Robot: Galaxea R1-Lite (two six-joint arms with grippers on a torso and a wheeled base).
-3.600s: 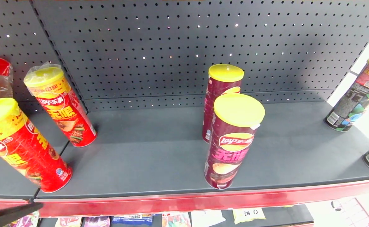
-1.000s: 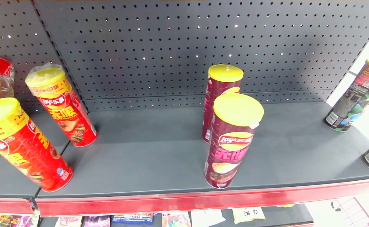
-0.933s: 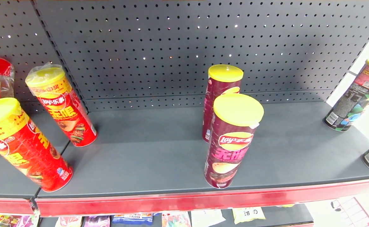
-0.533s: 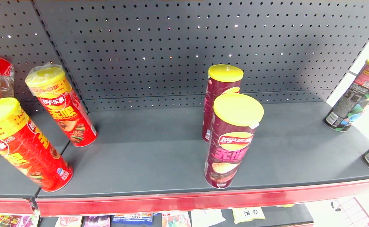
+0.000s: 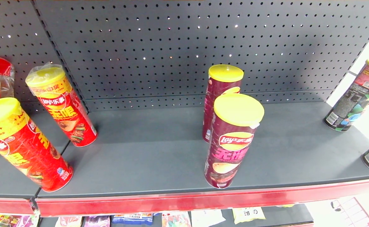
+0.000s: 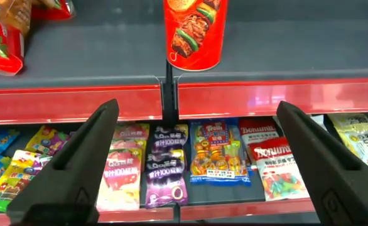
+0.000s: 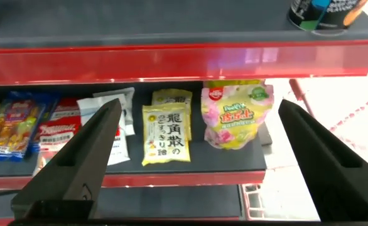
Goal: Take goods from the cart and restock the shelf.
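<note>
The left end effector [image 6: 196, 107] hangs splayed and empty before the red lip of the shelf [image 5: 159, 157], with the red chip can [image 6: 194, 34] just beyond and above its gap at the shelf edge. The right end effector [image 7: 200, 103], equally spread and empty, has a dark can [image 7: 325, 12] beyond one finger. The red chip can is a tall yellow-lidded tube standing on its base, long axis upright, like the front maroon can [image 5: 231, 142] and rear maroon can [image 5: 222, 94] mid-shelf.

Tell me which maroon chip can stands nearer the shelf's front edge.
The front maroon can, logo facing out, by the red rail; the rear maroon can stands behind it near the pegboard.
</note>
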